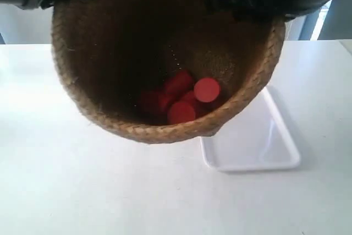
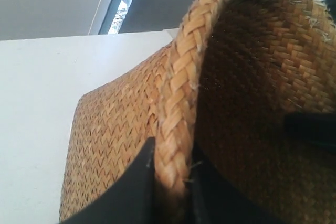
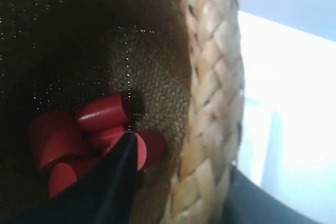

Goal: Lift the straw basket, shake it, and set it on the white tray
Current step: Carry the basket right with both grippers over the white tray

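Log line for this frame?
basket: tilted, red cylinders inside; left end effector: gripping basket; right end effector: gripping basket; tray: partly hidden

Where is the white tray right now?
In the exterior view the white tray lies on the table at the view's right, partly hidden behind the rim of the straw basket.

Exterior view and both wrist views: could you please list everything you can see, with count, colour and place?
straw basket: one, brown, held up and tilted, mouth toward the exterior camera, partly in front of the tray
red cylinders: about five, red, piled inside the basket
white tray: one, white, flat on the table
table: one, white, under everything
left gripper: one, black, clamped on the basket's rim
right gripper: one, black, clamped on the rim, one finger inside
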Motion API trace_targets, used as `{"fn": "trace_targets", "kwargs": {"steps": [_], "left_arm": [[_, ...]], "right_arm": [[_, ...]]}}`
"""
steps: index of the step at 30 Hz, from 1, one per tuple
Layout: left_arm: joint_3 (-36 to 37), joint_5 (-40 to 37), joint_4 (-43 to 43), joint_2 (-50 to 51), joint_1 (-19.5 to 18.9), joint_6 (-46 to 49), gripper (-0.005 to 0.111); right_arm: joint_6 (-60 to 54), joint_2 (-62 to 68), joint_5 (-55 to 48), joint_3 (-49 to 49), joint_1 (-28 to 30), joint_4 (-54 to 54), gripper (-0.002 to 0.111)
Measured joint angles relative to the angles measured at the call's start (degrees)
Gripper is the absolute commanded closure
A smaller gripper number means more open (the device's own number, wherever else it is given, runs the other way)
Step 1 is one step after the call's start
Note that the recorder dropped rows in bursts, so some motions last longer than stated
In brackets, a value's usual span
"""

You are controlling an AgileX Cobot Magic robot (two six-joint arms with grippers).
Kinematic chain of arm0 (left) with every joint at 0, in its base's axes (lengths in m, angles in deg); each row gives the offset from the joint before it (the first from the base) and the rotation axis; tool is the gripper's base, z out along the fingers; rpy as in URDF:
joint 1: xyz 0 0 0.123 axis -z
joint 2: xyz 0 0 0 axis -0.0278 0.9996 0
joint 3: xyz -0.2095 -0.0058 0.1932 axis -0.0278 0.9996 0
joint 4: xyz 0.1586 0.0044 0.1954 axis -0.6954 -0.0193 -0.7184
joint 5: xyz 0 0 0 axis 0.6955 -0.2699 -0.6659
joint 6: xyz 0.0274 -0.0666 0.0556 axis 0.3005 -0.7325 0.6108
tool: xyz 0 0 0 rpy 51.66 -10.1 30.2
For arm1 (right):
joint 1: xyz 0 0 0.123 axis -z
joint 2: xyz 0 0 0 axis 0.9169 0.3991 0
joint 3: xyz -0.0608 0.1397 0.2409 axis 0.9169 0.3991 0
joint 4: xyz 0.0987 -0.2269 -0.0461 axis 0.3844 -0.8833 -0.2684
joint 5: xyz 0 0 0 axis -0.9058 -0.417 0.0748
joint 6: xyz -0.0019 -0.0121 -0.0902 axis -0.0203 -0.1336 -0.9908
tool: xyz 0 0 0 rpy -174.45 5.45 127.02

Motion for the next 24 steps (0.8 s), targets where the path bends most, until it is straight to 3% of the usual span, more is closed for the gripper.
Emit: {"fn": "trace_targets", "kwargs": {"steps": [8,12,17,24], "left_arm": [[0.0,20.1,2.0,7.4,14.1,-5.6,0.107],[-2.1,26.7,3.4,12.5,19.0,-9.3,0.107],[-7.6,29.9,4.1,20.4,21.4,-17.3,0.107],[-8.3,28.8,4.2,25.0,21.8,-24.0,0.107]], "right_arm": [[-18.1,11.7,-12.1,-13.3,13.2,10.8,0.108],[-25.3,17.9,-17.2,-19.9,18.9,11.7,0.108],[-32.7,23.2,-17.5,-23.7,24.6,13.7,0.108],[-39.4,27.2,-18.0,-23.7,29.7,19.5,0.108]]}}
